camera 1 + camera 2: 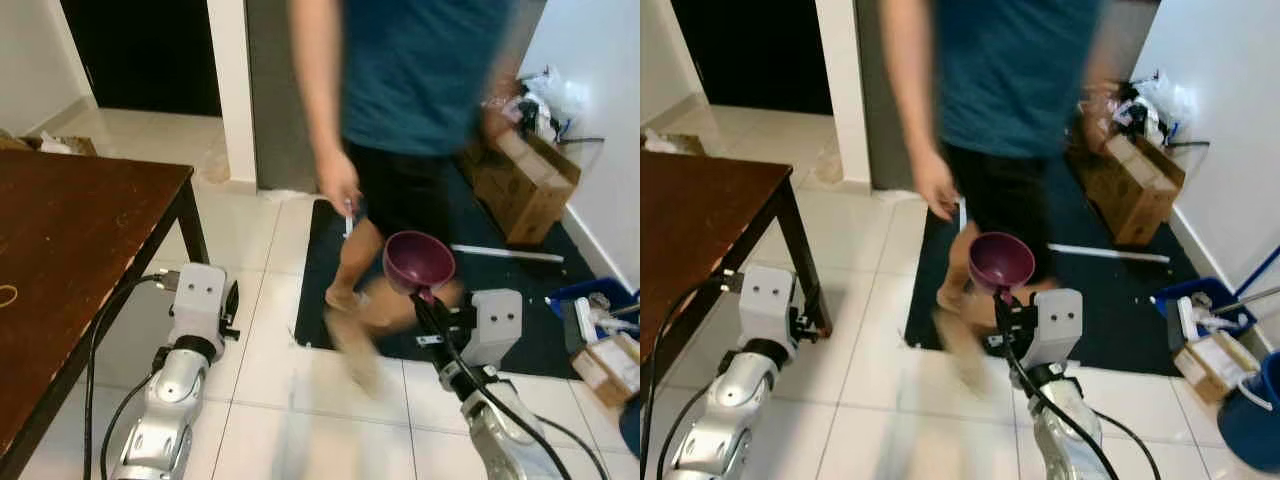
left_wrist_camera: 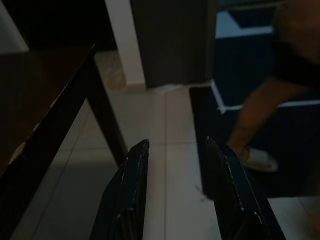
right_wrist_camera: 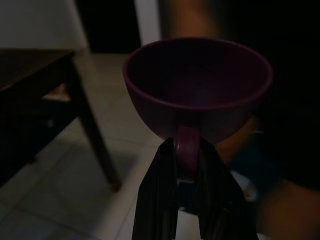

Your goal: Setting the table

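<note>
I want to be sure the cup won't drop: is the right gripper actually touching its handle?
Touching. In the right wrist view the right gripper has both black fingers pressed against the handle of the purple cup.

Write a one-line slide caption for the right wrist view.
Right gripper holds a purple cup by its handle.

Dark brown wooden worktop (image 1: 70,240) at left. Person in teal shirt (image 1: 420,70) ahead on dark floor mat (image 1: 520,310). Maroon plastic cup (image 1: 419,261) before person. Brown cardboard boxes (image 1: 525,180) far right by wall.
</note>
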You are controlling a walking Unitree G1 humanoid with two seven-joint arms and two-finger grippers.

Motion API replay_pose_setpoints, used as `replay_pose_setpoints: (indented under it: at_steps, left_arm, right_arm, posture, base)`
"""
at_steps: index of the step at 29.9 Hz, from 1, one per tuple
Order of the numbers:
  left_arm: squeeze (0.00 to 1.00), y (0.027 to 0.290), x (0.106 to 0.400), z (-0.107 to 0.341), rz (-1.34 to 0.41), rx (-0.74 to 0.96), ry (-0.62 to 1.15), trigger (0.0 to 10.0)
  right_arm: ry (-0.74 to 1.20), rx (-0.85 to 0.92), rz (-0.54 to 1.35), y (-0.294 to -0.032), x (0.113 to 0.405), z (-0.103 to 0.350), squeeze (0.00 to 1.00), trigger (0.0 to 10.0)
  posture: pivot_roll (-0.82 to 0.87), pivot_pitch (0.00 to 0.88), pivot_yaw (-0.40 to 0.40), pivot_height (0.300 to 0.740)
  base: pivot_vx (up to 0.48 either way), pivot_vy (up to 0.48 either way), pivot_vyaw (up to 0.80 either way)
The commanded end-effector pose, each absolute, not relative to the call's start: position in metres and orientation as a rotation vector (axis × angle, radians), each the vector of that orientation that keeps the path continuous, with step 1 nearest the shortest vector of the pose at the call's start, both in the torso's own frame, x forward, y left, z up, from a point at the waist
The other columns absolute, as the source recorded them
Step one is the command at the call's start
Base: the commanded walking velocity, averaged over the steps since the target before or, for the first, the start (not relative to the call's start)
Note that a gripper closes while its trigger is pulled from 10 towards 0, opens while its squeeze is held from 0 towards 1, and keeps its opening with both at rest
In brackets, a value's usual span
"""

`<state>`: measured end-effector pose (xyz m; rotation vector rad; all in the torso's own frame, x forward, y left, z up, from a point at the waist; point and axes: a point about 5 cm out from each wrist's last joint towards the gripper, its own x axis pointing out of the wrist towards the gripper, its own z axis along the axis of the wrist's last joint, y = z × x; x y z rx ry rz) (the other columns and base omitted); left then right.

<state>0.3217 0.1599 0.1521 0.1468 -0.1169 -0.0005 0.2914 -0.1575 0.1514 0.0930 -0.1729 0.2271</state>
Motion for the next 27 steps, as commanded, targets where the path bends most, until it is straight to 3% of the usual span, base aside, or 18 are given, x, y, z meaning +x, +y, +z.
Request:
replay_pose_setpoints:
  at_steps: [1, 21, 27]
  left_arm:
    - [0.00, 0.1622, 0.3196, 0.1462, 0.004, 0.143, -0.094, 10.0]
    - [0.00, 0.1621, 0.3198, 0.1456, 0.008, 0.140, -0.089, 10.0]
    - [0.00, 0.1593, 0.3168, 0.1532, -0.021, 0.129, -0.099, 10.0]
  right_arm:
    - [-0.168, 0.091, 0.226, -0.1577, 0.2897, 0.1491, 0.00, 10.0]
    - [-0.171, 0.096, 0.222, -0.1580, 0.2899, 0.1497, 0.00, 10.0]
    - [-0.202, 0.134, 0.201, -0.1619, 0.2918, 0.1588, 0.00, 10.0]
  posture:
    - [0.05, 0.112, 0.055, 0.740]
    - [0.04, 0.113, 0.054, 0.740]
    - [0.05, 0.115, 0.054, 0.740]
  base:
    - [0.472, 0.000, 0.00]
    - [0.472, 0.000, 0.00]
    - [0.129, 0.000, 0.00]
